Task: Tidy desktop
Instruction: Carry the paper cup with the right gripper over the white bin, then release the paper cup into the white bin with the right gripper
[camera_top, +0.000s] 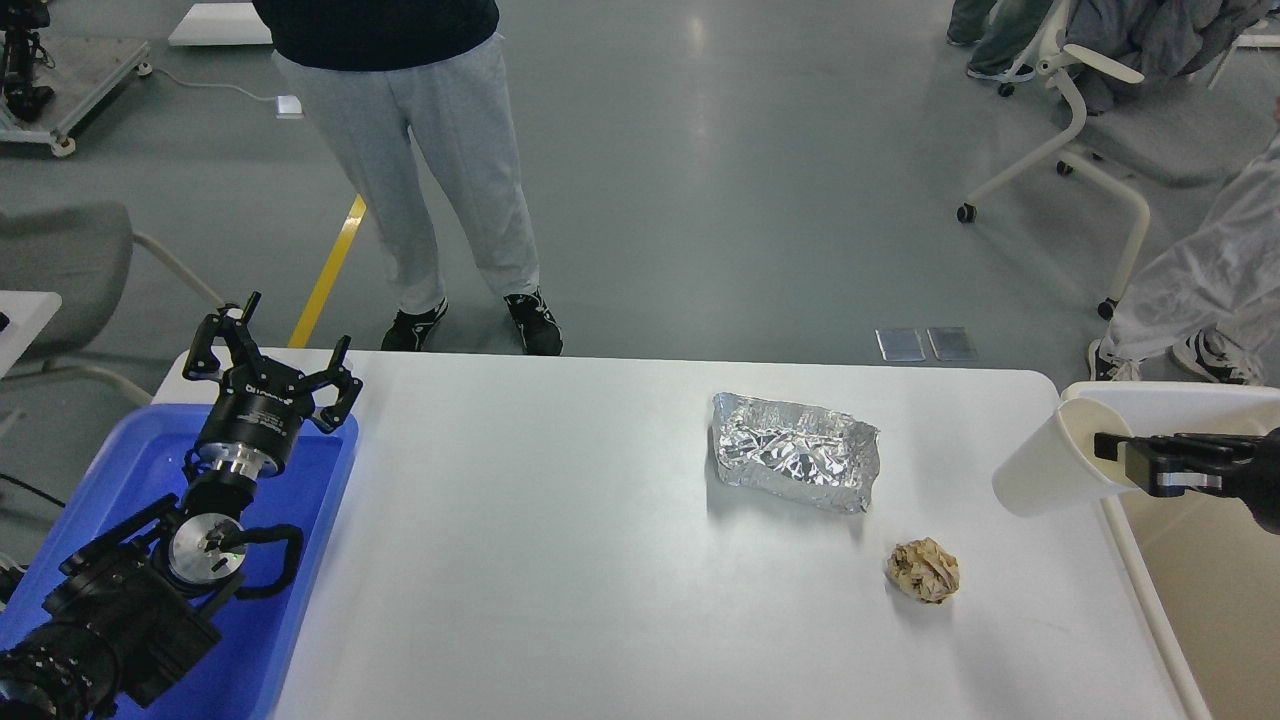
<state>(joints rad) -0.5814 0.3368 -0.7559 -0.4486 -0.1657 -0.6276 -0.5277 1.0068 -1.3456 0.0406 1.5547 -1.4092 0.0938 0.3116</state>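
Observation:
The white desktop (560, 540) fills the middle of the head view. On it lie a crumpled foil tray (795, 452) and a brown paper ball (923, 570) to the right of centre. My right gripper (1105, 447) is shut on the rim of a white paper cup (1050, 462), held tilted in the air above the desktop's right edge, by the bin. My left gripper (270, 355) is open and empty above the far end of the blue tray.
A blue plastic tray (150, 460) sits at the left edge under my left arm. A beige-white bin (1190, 560) stands at the right. A person (420, 170) stands behind the table. Office chairs stand at the back right and far left.

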